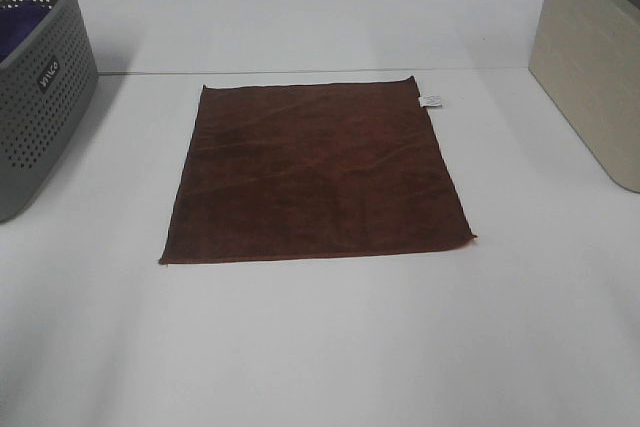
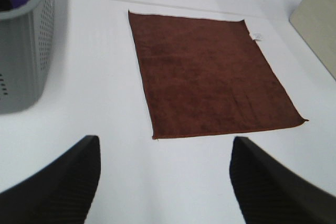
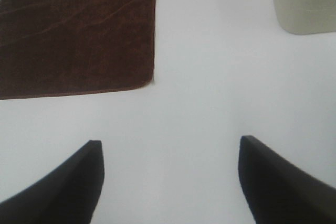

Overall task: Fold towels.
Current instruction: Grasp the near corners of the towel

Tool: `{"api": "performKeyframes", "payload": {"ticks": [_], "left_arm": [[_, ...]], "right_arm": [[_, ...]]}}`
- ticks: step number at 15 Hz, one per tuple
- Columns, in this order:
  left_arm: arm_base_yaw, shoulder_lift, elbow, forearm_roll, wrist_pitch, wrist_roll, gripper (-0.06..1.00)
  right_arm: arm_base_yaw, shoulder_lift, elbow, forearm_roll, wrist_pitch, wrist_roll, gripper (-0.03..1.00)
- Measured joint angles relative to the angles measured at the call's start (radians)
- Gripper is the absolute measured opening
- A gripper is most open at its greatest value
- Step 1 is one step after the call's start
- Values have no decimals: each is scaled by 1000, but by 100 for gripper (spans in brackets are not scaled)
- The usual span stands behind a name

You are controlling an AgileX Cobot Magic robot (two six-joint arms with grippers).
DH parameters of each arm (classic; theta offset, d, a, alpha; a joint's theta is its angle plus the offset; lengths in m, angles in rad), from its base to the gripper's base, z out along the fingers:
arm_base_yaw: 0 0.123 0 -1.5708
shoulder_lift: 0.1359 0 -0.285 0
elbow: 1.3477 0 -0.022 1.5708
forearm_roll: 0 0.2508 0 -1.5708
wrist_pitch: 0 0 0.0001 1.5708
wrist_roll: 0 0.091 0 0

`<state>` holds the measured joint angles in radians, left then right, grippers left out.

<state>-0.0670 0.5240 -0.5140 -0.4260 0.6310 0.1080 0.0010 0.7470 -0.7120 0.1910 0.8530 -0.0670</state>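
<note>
A dark reddish-brown square towel (image 1: 315,175) lies flat and unfolded in the middle of the white table, with a small white tag (image 1: 431,100) at its far right corner. It also shows in the left wrist view (image 2: 210,72) and the right wrist view (image 3: 73,30). Neither arm shows in the exterior high view. My left gripper (image 2: 165,182) is open and empty, short of the towel's near edge. My right gripper (image 3: 170,179) is open and empty, off the towel's near right corner (image 3: 148,81).
A grey perforated basket (image 1: 40,97) with purple cloth inside stands at the far left; it also shows in the left wrist view (image 2: 23,56). A beige box (image 1: 590,67) stands at the far right, also in the right wrist view (image 3: 304,3).
</note>
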Motion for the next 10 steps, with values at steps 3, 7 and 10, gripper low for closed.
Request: {"api": "performKeyframes", "payload": {"ticks": [3,7,10], "left_arm": [[0,224,0,-40,-79,0,67],[0,559,1,-187,-212,8,67],[0,865,-73,-286,-230,124,67]], "right_arm": [[0,208,-63,67,-3,-31,69],[0,520,-111,154,-12,-140,69],[-1,737,-160,263,-37,-197,69]]}}
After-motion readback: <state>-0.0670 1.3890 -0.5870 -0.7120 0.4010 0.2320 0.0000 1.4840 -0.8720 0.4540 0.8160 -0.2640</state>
